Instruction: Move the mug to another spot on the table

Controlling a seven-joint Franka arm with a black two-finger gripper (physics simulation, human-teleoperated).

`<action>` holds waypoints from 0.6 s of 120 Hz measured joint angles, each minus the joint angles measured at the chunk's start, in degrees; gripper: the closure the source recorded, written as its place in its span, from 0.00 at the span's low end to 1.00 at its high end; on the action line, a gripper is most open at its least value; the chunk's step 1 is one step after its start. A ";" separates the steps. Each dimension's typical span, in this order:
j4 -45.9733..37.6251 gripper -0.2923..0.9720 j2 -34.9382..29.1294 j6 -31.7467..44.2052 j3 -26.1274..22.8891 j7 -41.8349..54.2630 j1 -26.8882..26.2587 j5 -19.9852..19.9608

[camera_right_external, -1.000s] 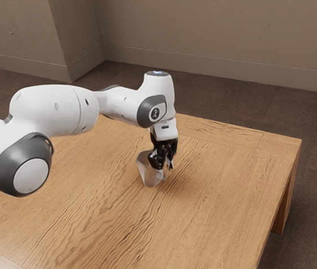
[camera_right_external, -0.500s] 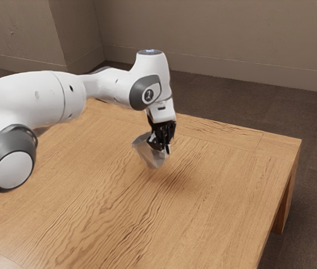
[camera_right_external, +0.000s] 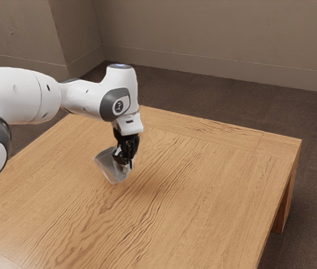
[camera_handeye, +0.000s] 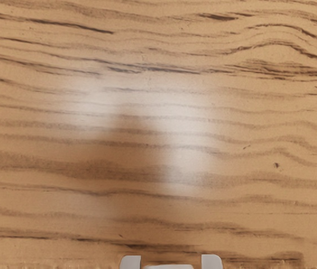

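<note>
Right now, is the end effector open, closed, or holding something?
End effector: closed on the mug, which is tilted.

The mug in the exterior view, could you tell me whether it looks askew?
Yes: the mug is tilted, not upright, clamped at its rim by the gripper over the table; nothing looks spilled or damaged.

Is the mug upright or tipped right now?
Tipped: the pale grey mug leans at a slant, held in the black tool.
</note>
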 joint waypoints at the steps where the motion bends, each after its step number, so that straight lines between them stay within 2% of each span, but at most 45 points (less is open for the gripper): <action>1: -0.33 0.81 -0.02 0.10 0.07 -0.03 0.00 0.00; 19: -3.88 0.80 0.12 2.00 1.50 -0.65 0.01 0.01; 72: -5.45 0.80 1.31 6.44 2.30 -3.20 -0.54 0.05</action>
